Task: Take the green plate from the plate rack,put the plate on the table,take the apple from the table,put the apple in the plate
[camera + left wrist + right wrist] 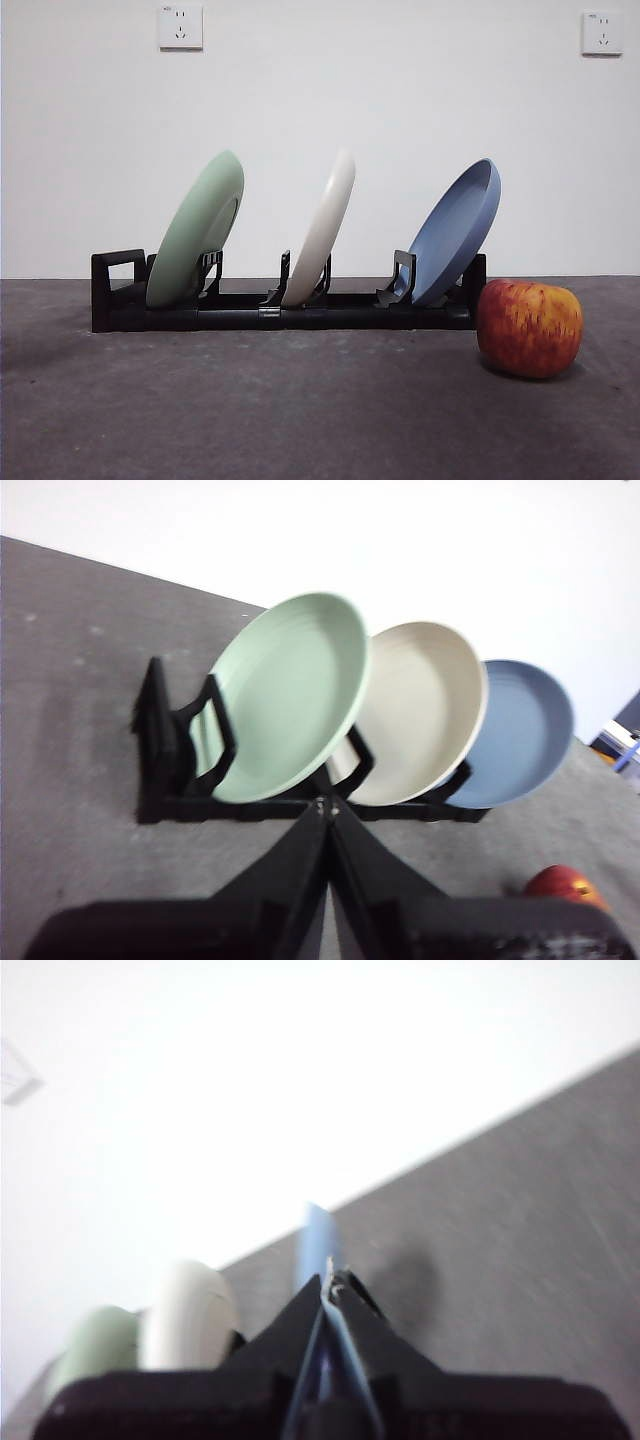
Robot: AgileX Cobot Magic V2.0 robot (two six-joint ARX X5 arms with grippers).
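green plate (pixel 196 232) leans in the rack (pixel 300 308) – apple (pixel 529 327) at its 3 o'clock end on the table (pixel 250 410); left gripper (pixel 328 810) closed, empty; right gripper (pixel 331 1282) closed.

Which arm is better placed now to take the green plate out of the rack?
Probably the left. Its hand, jaws shut, points at the green plate in the plate rack. The right hand, also shut, lines up with the blue plate at the other end.

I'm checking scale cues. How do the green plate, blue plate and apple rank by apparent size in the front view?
1. Green plate and blue plate: about alike, not rankable.
2. Apple: smallest, though nearer the camera.
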